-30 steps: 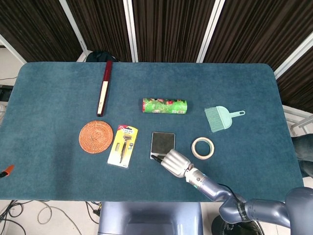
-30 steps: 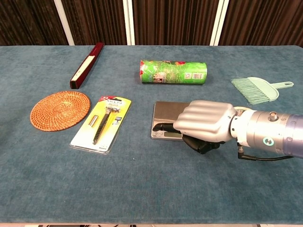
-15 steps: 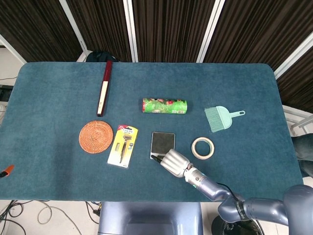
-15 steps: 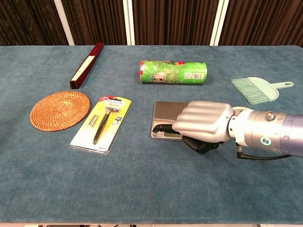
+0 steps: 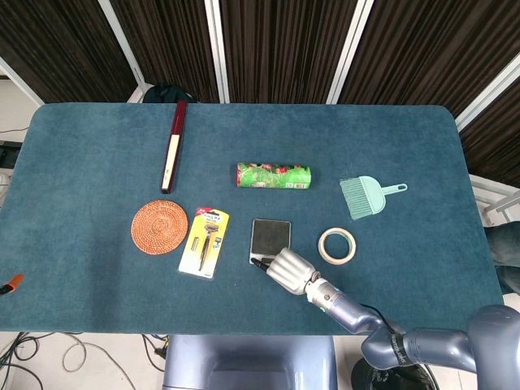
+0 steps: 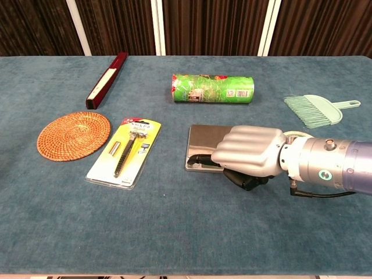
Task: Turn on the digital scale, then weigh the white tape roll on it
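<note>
The digital scale (image 5: 270,238) lies near the table's middle in the head view, the white tape roll (image 5: 336,244) just to its right and apart from it, and my right hand (image 5: 288,270) sits at the scale's near edge, a dark fingertip (image 5: 262,263) on its front strip. In the chest view my right hand (image 6: 249,152) is curled into a fist holding nothing, one finger (image 6: 203,157) stretched onto the scale's (image 6: 206,139) control strip.

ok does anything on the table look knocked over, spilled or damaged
Nothing stands out. The green printed roll lies on its side, the white tape roll lies flat, and the right hand reaches onto the silver digital scale front edge.
</note>
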`<state>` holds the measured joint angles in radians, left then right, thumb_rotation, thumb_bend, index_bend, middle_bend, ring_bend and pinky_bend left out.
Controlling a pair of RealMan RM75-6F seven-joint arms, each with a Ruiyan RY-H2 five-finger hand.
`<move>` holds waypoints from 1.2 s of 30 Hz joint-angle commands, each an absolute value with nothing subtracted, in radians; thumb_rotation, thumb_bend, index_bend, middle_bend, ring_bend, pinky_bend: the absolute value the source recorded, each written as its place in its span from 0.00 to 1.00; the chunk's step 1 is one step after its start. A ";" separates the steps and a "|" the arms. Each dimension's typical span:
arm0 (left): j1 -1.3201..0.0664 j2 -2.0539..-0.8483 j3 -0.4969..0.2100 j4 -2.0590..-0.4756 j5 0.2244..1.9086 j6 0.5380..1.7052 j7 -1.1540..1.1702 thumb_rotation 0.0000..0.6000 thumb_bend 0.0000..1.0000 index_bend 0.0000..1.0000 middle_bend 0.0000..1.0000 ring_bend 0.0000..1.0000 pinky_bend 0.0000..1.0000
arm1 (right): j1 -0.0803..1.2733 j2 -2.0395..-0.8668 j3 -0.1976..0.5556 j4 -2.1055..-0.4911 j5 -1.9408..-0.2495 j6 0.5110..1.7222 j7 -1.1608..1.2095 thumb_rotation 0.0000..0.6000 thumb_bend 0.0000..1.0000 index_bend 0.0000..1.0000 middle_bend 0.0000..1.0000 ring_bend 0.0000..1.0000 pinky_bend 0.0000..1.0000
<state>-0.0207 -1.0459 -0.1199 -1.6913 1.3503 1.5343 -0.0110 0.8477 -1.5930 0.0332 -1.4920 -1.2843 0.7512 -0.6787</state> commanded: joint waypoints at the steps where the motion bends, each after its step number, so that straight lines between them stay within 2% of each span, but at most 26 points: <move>1: -0.021 -1.045 -0.120 -1.692 1.350 1.534 -0.012 1.00 0.00 0.00 0.00 0.00 0.00 | 0.849 -1.594 0.032 -1.491 -1.283 0.753 -0.678 1.00 0.90 0.03 0.77 0.83 0.67; 36: -0.020 -1.045 -0.120 -1.692 1.349 1.535 -0.010 1.00 0.00 0.00 0.00 0.00 0.00 | 0.864 -1.589 0.002 -1.479 -1.297 0.769 -0.644 1.00 0.90 0.07 0.77 0.83 0.67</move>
